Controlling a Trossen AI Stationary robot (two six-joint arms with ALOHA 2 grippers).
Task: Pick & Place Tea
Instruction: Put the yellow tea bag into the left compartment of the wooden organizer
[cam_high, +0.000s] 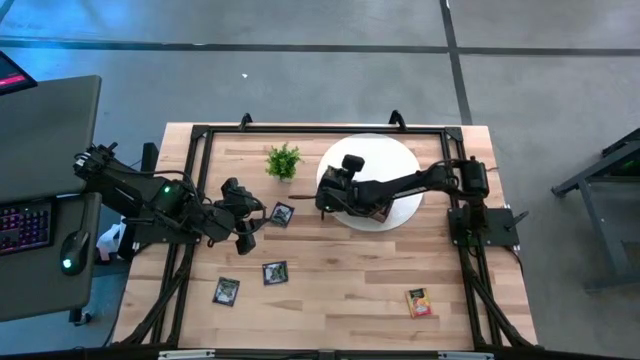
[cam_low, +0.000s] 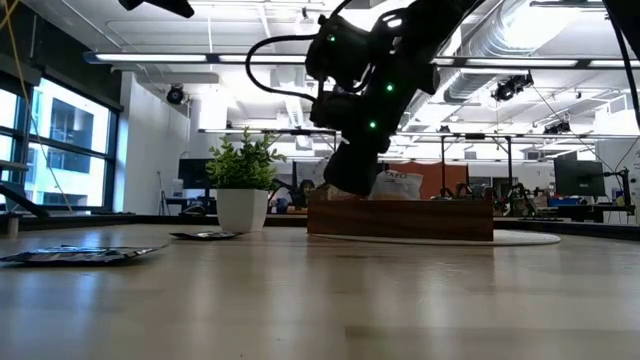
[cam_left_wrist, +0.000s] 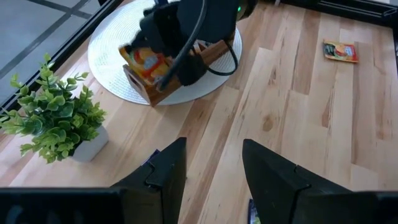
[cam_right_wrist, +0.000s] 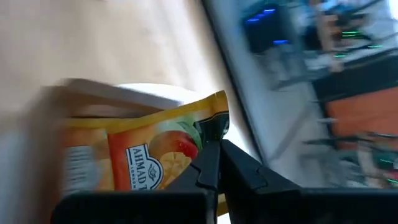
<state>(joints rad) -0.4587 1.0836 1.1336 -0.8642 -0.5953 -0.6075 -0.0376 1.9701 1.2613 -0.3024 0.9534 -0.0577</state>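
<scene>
Gripping a yellow-orange tea sachet (cam_right_wrist: 146, 158) by one corner, the right gripper (cam_right_wrist: 214, 155) hangs over the wooden compartment tray (cam_left_wrist: 163, 84), which sits on the round white mat (cam_high: 400, 165) at the far side of the table (cam_high: 340, 300). Fingers pinched flat on the foil edge; the sachet looks partly down into the tray.

Left gripper (cam_left_wrist: 214, 171) waits high over the table near the small potted plant (cam_high: 283, 160), fingers parted, nothing between them. One dark sachet (cam_high: 282, 213) lies just beside it.

Loose on the boards: two more dark sachets (cam_high: 275, 272) (cam_high: 226, 291) toward the near left, one yellow-orange sachet (cam_high: 418, 302) near right, well apart from the rest.

Handling, my judgement: sachets are very light, thin and flexible, with a slick wrapper. Lying flat, they offer little edge, so take one at a corner or rim. A hard pinch may crease it; a loose one lets it slip.
</scene>
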